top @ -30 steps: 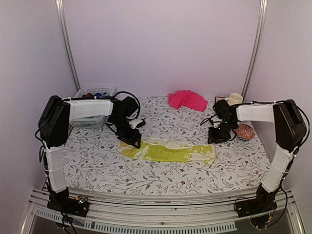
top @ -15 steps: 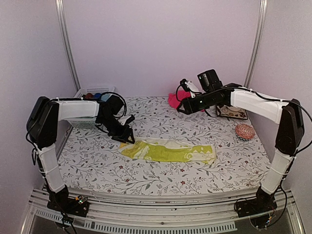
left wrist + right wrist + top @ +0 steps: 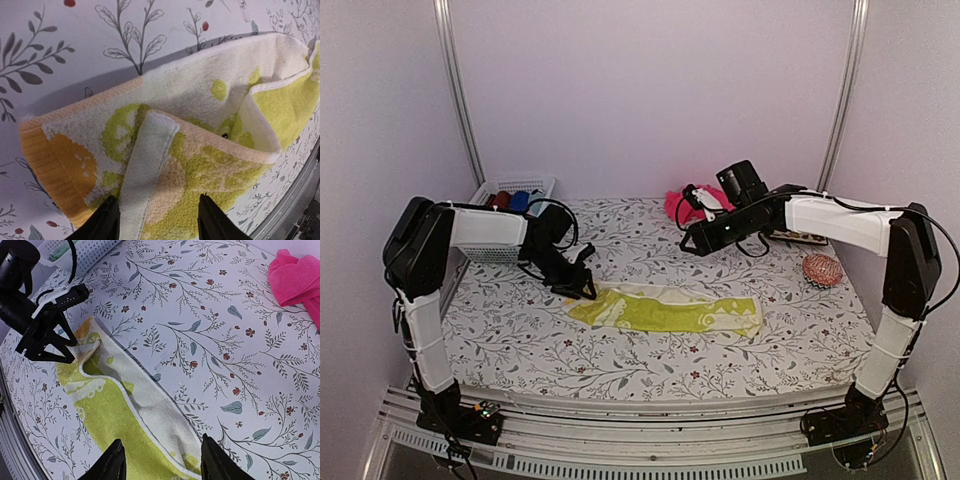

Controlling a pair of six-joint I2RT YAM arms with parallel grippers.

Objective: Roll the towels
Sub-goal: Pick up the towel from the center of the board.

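Judging progress from here, I'd say the rolling has barely begun. The lime-yellow towel (image 3: 670, 310) lies stretched out on the desk (image 3: 520, 340) as a long folded strip. There is no roll in it, only a small turned-over flap at its left end. My left gripper (image 3: 155, 220) sits right at that end, jaws apart and straddling the flap, not pinched on it as far as I can see. My right gripper (image 3: 159, 462) hangs above the far side of the towel, near its middle, jaws apart and empty. The pink towel (image 3: 295, 275) lies in a crumpled heap well behind the lime-yellow towel's right half. Both are left to do: roll this strip along its length, then flatten and roll the pink one.
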